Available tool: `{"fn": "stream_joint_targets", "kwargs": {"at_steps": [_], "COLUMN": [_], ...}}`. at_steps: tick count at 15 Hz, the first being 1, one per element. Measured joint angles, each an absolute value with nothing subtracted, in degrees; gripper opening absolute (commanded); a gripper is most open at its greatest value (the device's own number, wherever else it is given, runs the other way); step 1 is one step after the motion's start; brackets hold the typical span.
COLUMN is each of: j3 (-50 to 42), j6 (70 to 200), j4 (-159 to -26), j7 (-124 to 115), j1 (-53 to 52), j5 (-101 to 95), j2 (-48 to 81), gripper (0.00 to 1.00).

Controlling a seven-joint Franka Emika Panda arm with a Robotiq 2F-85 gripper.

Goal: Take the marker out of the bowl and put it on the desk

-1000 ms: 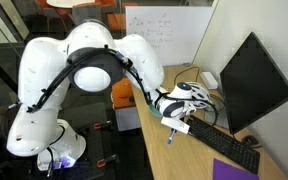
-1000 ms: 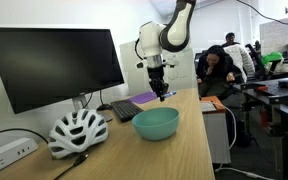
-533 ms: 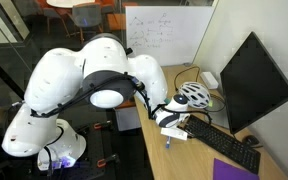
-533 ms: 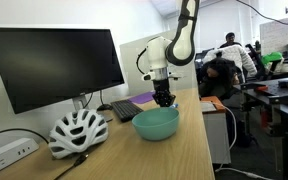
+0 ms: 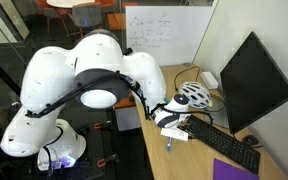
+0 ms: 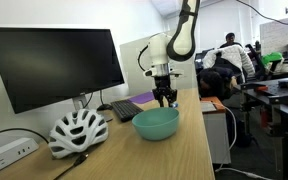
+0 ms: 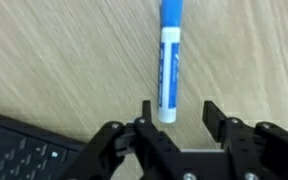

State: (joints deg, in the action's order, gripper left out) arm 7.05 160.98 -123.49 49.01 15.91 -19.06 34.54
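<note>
In the wrist view a blue-and-white marker (image 7: 169, 60) lies flat on the light-wood desk (image 7: 64, 60). My gripper (image 7: 177, 110) is open just above the desk, with the marker's near end beside one finger, untouched. In an exterior view the gripper (image 6: 165, 99) hangs low over the desk (image 6: 179, 155) behind the teal bowl (image 6: 155, 123). In an exterior view the gripper (image 5: 174, 131) is near the desk edge, with the marker (image 5: 169, 146) as a small blue stick below it.
A black keyboard (image 7: 19, 150) lies close to the gripper; it also shows in both exterior views (image 5: 229, 148) (image 6: 133, 109). A white bicycle helmet (image 6: 77, 130) and a black monitor (image 6: 54, 65) stand along the desk. A purple pad (image 5: 234, 170) lies near the front.
The gripper came down to the desk beside the keyboard. The marker now lies on the desk, free of the fingers.
</note>
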Motion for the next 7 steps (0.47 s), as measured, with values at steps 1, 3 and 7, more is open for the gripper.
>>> {"fn": "stream_joint_targets", "kwargs": {"at_steps": [1,3,7], "j3": [7.14,7.22,7.97], "j6": [160.98,160.09,155.04], "j4": [-124.96,-128.97,-138.18], "j7": [48.16,45.41,41.36], "j1": [15.78,15.46,15.12], "j5": [-18.64,-16.86,-7.74], "j2": [32.39,26.73,14.06], "gripper": [0.98,1.00,1.00]}}
